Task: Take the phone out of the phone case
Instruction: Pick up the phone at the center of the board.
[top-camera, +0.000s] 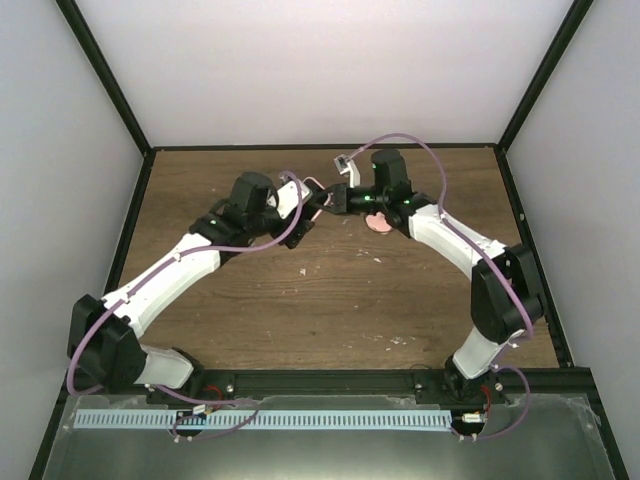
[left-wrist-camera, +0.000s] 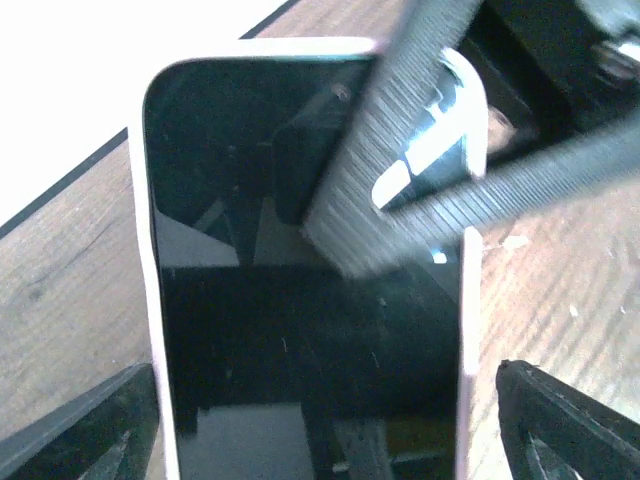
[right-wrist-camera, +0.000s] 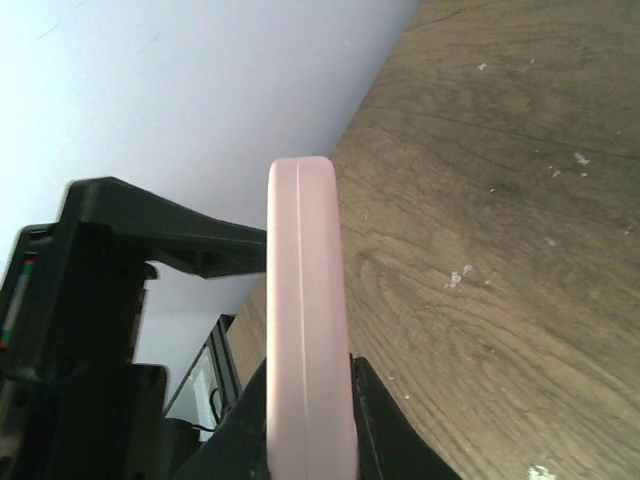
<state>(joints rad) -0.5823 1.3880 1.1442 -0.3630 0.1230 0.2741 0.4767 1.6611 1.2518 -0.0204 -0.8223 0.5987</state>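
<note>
White walls (top-camera: 300, 70) box in a brown wooden worktop (top-camera: 330, 300), and both arms reach to the far middle of it, meeting pretty much nose to nose.

Step-wise this looks like the set-up before the actual pull. The black-screened phone (left-wrist-camera: 300, 350) sits fully inside its pale pink phone case (right-wrist-camera: 305, 320), apparently held clear of the worktop, so nothing is out yet. The right pincer (right-wrist-camera: 308, 385) is pinching the case across its thickness near one end. The left pincer (left-wrist-camera: 325, 375) is spread wide, one finger flanking each long edge, gripping nothing.

Next move, best guess: the left closes on the case's sides to brace it, then one arm has to flex or peel the rim off a corner so the phone can pop free. Squeezing the screen flat won't do it.

The left wrist view shows the screen face-on, with the right arm's ribbed fingers (left-wrist-camera: 370, 180) across its top corner. The right wrist view only gets the case edge-on, no screen at all. From the top view the wrists hide most of the phone.
</note>
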